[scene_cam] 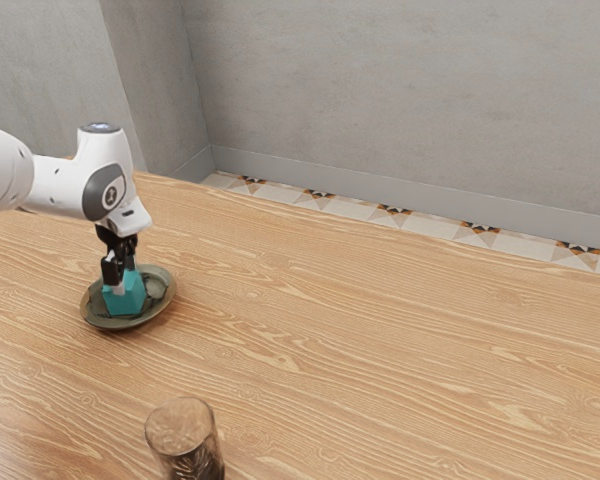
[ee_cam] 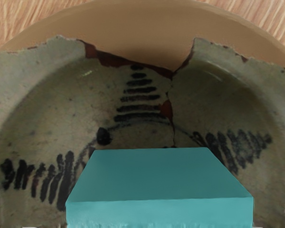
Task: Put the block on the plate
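In the exterior view my gripper point(scene_cam: 121, 272) points down over the plate point(scene_cam: 97, 318), right at the teal block point(scene_cam: 127, 297), and overlaps its upper part. How the gripper stands on the block is too small to tell. The block is within the plate's rim; whether its underside touches the plate is hidden. In the wrist view the teal block point(ee_cam: 157, 175) is large at the lower edge, in front of the middle of the plate point(ee_cam: 38, 104), a greenish-grey dish with dark painted stripes, cracks and a brown rim part.
A clear brown-tinted glass point(scene_cam: 183, 435) stands on the wooden table point(scene_cam: 380, 350), near the exterior view's lower edge, apart from the plate. A grey wall point(scene_cam: 400, 100) rises beyond the table's far edge.
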